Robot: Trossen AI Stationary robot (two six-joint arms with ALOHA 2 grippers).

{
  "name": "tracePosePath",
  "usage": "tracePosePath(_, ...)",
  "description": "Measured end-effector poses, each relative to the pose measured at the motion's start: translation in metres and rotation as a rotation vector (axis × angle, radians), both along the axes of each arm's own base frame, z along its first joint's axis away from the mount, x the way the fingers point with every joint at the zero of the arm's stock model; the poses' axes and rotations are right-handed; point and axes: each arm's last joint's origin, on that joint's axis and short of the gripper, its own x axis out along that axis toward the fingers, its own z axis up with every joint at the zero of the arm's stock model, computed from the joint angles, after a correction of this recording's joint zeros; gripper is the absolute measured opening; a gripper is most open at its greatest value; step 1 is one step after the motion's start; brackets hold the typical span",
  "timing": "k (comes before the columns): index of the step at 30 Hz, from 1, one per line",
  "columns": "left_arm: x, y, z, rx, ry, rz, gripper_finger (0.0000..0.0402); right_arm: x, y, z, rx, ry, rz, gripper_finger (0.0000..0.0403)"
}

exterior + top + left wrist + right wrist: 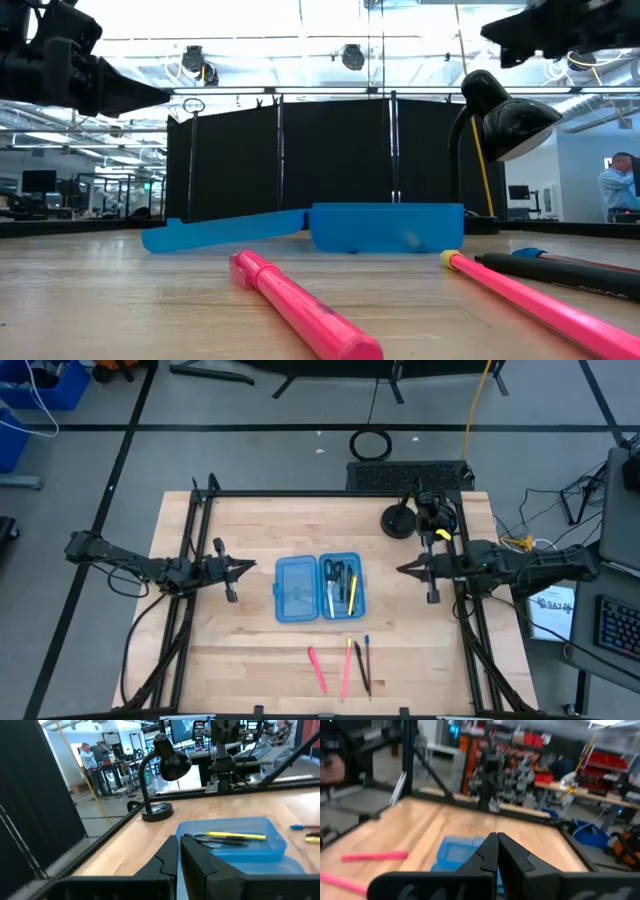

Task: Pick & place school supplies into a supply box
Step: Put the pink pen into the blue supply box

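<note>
**Op A:** At table centre, I see the light-blue pencil case [320,588] lying open, both halves flat on the wooden table [250,650]. The right half holds the black-handled scissors [331,575], a yellow pencil [351,592] and at least one dark pen beside them. The left half [296,590] looks bare from above.

**Op B:** Confirmed from my side. Nearer the front edge, four supplies lie loose on the wood: a short pink marker [317,669], a longer pink pen [347,670] with a yellow end, a black pen [361,668] and a blue-tipped pen [367,658]. All well apart from the case.

**Op A:** Left gripper [248,569] hangs above the table just left of the case, pointing at it. In its wrist view the fingers [170,860] sit nearly pressed together, nothing between them.

**Op B:** Right gripper [404,569] mirrors it on the case's other side, raised, tips aimed at the scissors half. I read its fingers [492,852] as clenched together and empty.

**Op A:** Low view puts the pink marker [300,315] closest to the lens, the long pink pen [540,305] off to one side, the case [385,227] behind them.

**Op B:** Black desk lamp [400,520] stands at the far right corner. A person [88,760] stands in the room beyond.
</note>
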Motion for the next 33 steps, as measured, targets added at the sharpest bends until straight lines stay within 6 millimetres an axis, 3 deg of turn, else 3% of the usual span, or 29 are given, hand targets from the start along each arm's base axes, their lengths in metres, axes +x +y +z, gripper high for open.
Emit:
tracePosePath(5, 0.0, 0.0, 0.0, -0.083, -0.022, -0.012, 0.0024, -0.011, 0.0, -0.021, 0.029, -0.022, 0.022, 0.0)
tracePosePath(12, 0.003, -0.003, 0.004, -0.202, -0.043, -0.065, 0.0024, -0.012, -0.002, -0.055, 0.031, 0.011, -0.058, 0.0)
tracePosePath(18, 0.025, -0.025, 0.053, -0.214, -0.004, -0.145, 0.0024, -0.011, -0.002, -0.067, 0.072, 0.045, -0.056, 0.0)
tracePosePath(21, 0.047, -0.042, 0.085, -0.17, 0.09, -0.063, 0.0024, -0.011, -0.001, -0.074, 0.076, 0.059, -0.033, 0.0)
tracePosePath(27, 0.097, -0.079, 0.155, -0.2, 0.228, 0.053, 0.0024, -0.011, 0.004, -0.07, 0.044, 0.005, 0.145, 0.0)
tracePosePath(30, 0.122, -0.102, 0.174, -0.284, 0.257, 0.051, 0.0024, -0.012, 0.006, -0.069, 0.036, -0.002, 0.215, 0.0)
tracePosePath(33, 0.145, -0.128, 0.18, -0.403, 0.26, 0.055, 0.0023, -0.012, 0.006, -0.069, 0.048, 0.006, 0.243, 0.0)
